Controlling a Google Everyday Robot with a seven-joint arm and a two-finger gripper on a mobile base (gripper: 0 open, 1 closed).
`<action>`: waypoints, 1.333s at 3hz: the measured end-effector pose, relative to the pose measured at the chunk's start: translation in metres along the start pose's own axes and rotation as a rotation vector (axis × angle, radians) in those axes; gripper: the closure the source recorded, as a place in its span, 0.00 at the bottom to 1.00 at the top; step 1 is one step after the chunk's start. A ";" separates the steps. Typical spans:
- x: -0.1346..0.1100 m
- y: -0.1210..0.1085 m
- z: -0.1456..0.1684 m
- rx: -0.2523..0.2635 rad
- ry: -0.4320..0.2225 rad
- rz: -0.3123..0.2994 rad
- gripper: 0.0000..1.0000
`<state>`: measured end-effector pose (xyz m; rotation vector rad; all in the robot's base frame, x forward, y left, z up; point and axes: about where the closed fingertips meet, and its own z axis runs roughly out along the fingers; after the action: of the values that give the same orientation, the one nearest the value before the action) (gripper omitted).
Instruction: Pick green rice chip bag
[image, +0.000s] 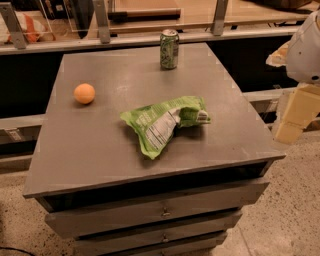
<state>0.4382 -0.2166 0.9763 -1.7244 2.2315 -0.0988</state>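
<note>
Left sits 1 orange ball; in the middle of the cabinet lies the green rice chip bag — crumpled lime foil, white label panel up. Off the right edge hangs the gripper, well apart from the bag; its jaws are wide open. Looks like the reach stage — it must swing left over the bag and descend.

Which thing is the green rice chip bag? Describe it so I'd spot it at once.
On the grey cabinet top, near the middle, lies the green rice chip bag; the gripper hangs beyond the right edge, apart from it. Unlike the upright can at the back and the orange ball on the left, it is crumpled lime-green foil with a white label panel.
</note>
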 end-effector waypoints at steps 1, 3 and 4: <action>0.000 0.000 0.000 0.000 0.000 0.000 0.00; -0.031 0.006 0.024 -0.073 -0.195 -0.067 0.00; -0.060 0.012 0.046 -0.140 -0.352 -0.132 0.00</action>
<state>0.4532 -0.1500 0.9420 -1.7973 1.9075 0.3151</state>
